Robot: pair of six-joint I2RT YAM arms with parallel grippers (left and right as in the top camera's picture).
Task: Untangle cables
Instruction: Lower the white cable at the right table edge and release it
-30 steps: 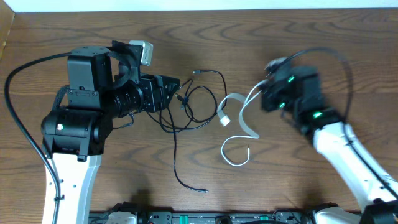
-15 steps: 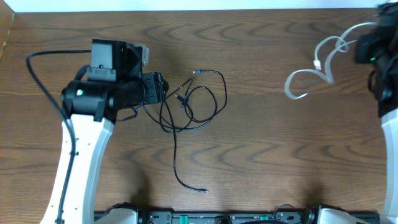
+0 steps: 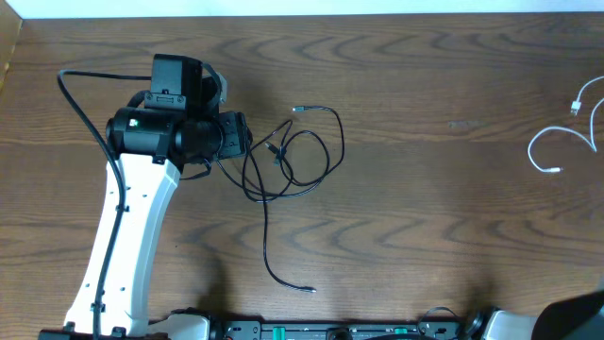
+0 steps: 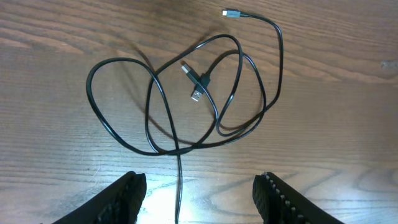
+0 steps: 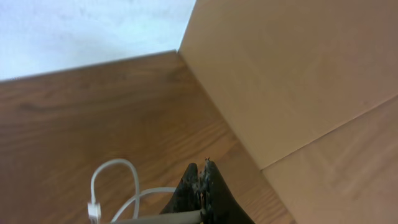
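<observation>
— Over on the left side of the table (image 3: 425, 236), what have you got?

— I have the left claw (image 4: 200, 182) well above the wood with its fingers apart, gripping nothing. The black cables (image 4: 200, 79) lie just ahead of it in one loose knot of crossing loops, a metal-tipped plug resting in the middle of the knot. One black strand runs out of the tangle and lies on the table well below my open fingers; from overhead it trails on toward the near edge and ends in a small plug.

— And the right side?

— My right claw (image 5: 202, 180) has its fingers pressed together on the white cable (image 5: 114, 161). From overhead that cable shows at the far right edge, well apart from the black ones, with one loop and a plug end showing.
</observation>
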